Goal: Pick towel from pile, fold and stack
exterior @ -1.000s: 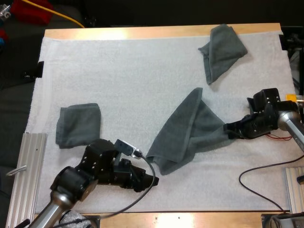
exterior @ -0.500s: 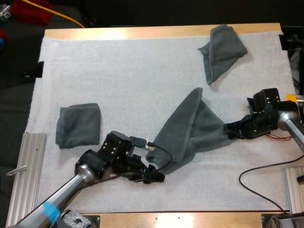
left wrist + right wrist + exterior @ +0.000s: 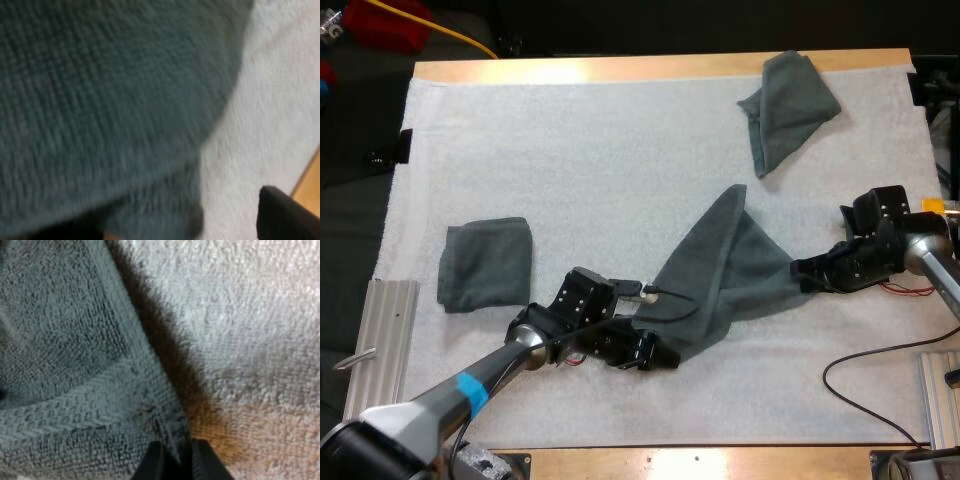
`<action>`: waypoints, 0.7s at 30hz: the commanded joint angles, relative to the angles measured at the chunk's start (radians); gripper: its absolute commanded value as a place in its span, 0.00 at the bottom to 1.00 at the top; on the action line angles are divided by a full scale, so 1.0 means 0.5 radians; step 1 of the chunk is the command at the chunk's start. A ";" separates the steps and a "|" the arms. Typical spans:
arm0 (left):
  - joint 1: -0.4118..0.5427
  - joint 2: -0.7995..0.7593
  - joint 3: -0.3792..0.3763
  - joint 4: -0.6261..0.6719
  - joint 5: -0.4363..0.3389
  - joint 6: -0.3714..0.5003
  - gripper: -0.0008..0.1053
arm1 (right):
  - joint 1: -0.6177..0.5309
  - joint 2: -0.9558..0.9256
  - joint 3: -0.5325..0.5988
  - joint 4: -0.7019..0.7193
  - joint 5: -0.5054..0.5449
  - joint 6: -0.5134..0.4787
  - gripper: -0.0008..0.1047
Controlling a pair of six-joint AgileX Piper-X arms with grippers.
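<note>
Wooden surface [image 3: 650, 68] carries one white mat [image 3: 580, 150], and on the mat lie three dark grey-green towels. One folded towel [image 3: 485, 262] sits flat near the mat's left side. One crumpled towel [image 3: 790, 105] lies at the far right corner, well apart from the other two. The third, the middle towel [image 3: 720, 270], is stretched between the two arms, rising to a peak toward the far side and draping down to both ends.

Two end effectors are at this towel. The right end effector [image 3: 803, 275] is clamped narrow on the middle towel's right corner. In the right wrist view its two fingers [image 3: 152, 465] pinch the hemmed edge from both sides, low over the mat. The left end effector [image 3: 655, 355] is at the towel's near lower corner, touching the cloth's edge. The left wrist view has the cloth close in front of it, with mat beside. This end effector is wide and not holding the towel.
</note>
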 commanded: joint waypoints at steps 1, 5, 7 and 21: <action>-0.012 0.022 -0.011 -0.083 0.050 -0.046 0.60 | 0.002 -0.023 0.009 0.032 0.010 0.022 0.02; -0.022 0.075 -0.011 -0.147 0.097 -0.090 0.60 | 0.002 -0.023 0.009 0.032 0.010 0.025 0.02; -0.056 0.096 -0.011 -0.189 0.096 -0.100 0.60 | 0.002 -0.023 0.009 0.032 0.010 0.025 0.02; -0.170 0.104 -0.011 -0.245 0.012 -0.103 0.40 | 0.002 -0.023 0.009 0.032 0.010 0.032 0.02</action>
